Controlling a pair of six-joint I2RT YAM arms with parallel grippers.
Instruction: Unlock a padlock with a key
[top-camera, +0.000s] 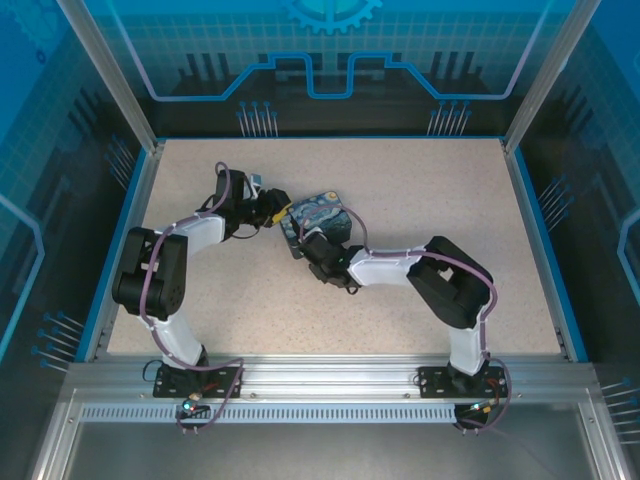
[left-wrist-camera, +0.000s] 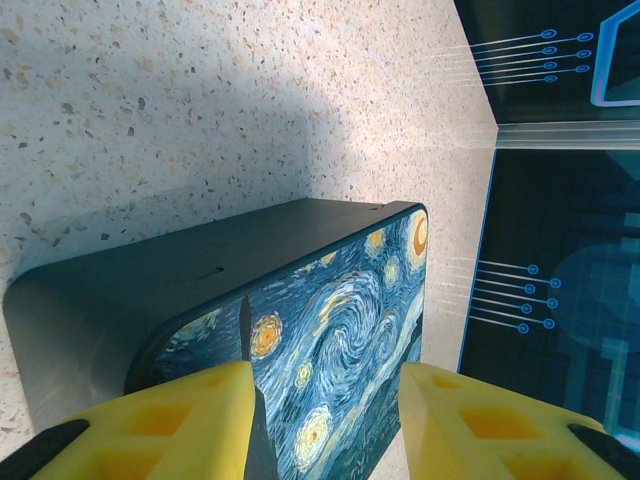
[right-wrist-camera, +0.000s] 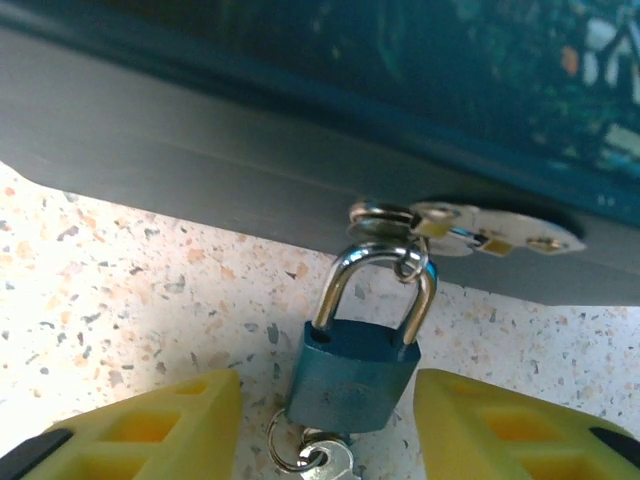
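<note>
From above, both arms reach to a dark-blue painted tin lying mid-table. The left gripper is at the tin's left end and the right gripper at its near edge. In the left wrist view the yellow fingers stand moderately apart, with the tin's swirling lid right in front of them and filling the gap. I cannot tell whether they press on the tin. In the right wrist view the padlock hangs against the tin's grey side wall, its shackle threaded through the metal hasp. The right fingers sit apart on either side of the lock body, with clear table on the left and the right finger almost touching. The key shows just under the lock beside a small ring; I cannot tell whether it is inserted.
</note>
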